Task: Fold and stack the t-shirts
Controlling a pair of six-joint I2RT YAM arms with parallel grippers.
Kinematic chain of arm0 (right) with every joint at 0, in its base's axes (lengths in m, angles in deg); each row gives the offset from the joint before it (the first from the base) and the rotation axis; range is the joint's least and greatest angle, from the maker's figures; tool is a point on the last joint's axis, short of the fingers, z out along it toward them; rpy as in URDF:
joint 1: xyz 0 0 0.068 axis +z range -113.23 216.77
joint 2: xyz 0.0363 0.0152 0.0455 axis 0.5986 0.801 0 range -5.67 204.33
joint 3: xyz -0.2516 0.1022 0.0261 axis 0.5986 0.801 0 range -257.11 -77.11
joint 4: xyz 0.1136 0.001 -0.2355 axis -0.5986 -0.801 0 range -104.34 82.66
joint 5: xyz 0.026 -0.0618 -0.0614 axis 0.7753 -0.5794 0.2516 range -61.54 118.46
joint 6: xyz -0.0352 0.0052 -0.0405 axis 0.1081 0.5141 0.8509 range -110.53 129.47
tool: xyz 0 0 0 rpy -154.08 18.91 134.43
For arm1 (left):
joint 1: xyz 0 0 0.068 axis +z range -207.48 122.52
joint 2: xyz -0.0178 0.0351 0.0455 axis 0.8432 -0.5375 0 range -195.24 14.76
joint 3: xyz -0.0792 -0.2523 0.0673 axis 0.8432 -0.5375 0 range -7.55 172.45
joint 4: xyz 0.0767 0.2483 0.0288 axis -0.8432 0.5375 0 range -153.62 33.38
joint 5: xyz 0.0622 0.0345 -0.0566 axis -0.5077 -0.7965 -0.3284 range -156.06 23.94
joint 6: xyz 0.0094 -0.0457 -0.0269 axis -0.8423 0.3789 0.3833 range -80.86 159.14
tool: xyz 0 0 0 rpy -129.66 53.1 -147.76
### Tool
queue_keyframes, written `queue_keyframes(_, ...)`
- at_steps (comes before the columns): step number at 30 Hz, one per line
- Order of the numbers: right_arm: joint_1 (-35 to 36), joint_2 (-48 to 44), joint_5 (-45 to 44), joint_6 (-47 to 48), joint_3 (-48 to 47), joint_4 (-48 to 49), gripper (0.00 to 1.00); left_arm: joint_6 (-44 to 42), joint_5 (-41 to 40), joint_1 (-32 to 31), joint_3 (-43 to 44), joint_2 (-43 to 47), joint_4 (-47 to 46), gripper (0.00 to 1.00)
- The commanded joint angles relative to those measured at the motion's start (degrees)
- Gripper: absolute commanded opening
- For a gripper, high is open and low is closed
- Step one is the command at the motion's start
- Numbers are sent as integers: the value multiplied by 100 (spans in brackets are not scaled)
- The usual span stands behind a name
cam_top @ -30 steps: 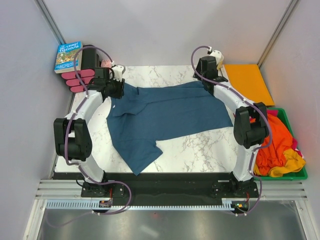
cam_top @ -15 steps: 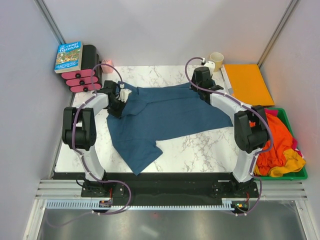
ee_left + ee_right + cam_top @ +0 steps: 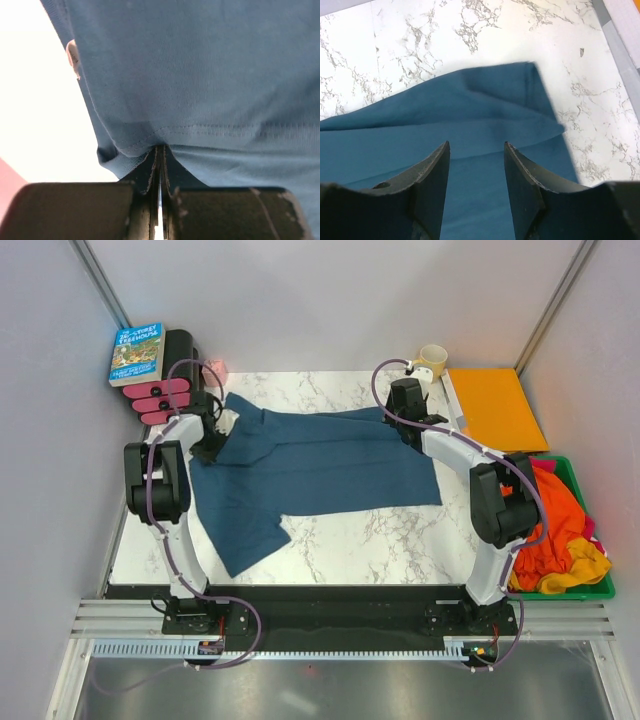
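Observation:
A dark blue t-shirt [image 3: 320, 465] lies spread across the marble table [image 3: 400, 535], one sleeve reaching toward the near left. My left gripper [image 3: 212, 432] is at the shirt's far left corner, shut on the blue fabric [image 3: 190, 90]; the hem is pinched between its closed fingers [image 3: 145, 172]. My right gripper [image 3: 403, 412] is at the shirt's far right corner, open, its fingers [image 3: 432, 170] well above the blue cloth [image 3: 480, 130] and holding nothing. An orange folder [image 3: 495, 405] lies at the back right.
A green bin [image 3: 590, 585] with orange, yellow and pink garments stands at the right edge. A yellow mug [image 3: 433, 358] stands at the back. A book [image 3: 136, 352] and pink-and-black rack [image 3: 165, 395] stand at the back left corner.
The left gripper has pulled the shirt's corner back and to the left, dragging the shirt leftward and flatter. The right gripper hovers open over the far right corner.

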Motion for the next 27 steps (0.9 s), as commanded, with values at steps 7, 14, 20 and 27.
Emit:
queue_keyframes(7,5,-39,-71,-54,8,250,55,-657,-339,521,48,8,-114,7)
queue_keyframes(14,-21,407,-185,315,-806,145,42,325,2364,565,13,1414,-175,27)
queue_keyframes(20,-135,1944,-229,492,-2906,-1304,6,1144,3239,433,145,1407,-166,26)
queue_keyframes(27,-320,2624,17,298,-3437,-1534,1,918,2809,82,224,686,184,19)
